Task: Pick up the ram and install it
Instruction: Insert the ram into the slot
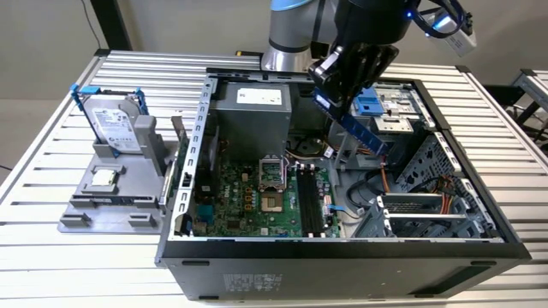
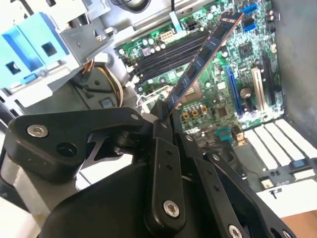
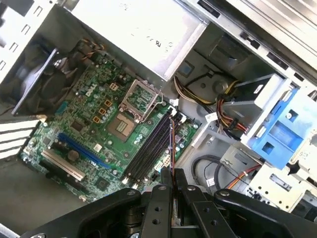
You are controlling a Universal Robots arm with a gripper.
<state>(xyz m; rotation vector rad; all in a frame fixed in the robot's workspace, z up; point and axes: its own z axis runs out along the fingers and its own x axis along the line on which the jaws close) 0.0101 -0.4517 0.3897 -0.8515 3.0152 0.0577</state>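
My black gripper (image 1: pixel 335 95) hangs over the open computer case (image 1: pixel 342 247), shut on the ram (image 1: pixel 364 131), a long narrow stick that looks dark blue. The stick slants down from the fingers toward the case's inside, clear of the board. In the second wrist view the ram (image 2: pixel 203 57) juts out from the gripper (image 2: pixel 162 114) over the green motherboard (image 2: pixel 247 54). In the first wrist view the ram (image 3: pixel 171 146) shows edge-on beyond the gripper (image 3: pixel 172 177), above the black memory slots (image 3: pixel 148 148). These memory slots (image 1: pixel 310 199) lie beside the processor socket (image 1: pixel 272 173).
A silver hard drive in a blue frame (image 1: pixel 115 125) stands on a grey fixture (image 1: pixel 94 208) at the exterior view's left, with a small square processor chip (image 1: pixel 104 178) below it. Inside the case are a grey power supply (image 1: pixel 251 115), a blue drive bracket (image 1: pixel 368 102) and cables (image 1: pixel 376 192).
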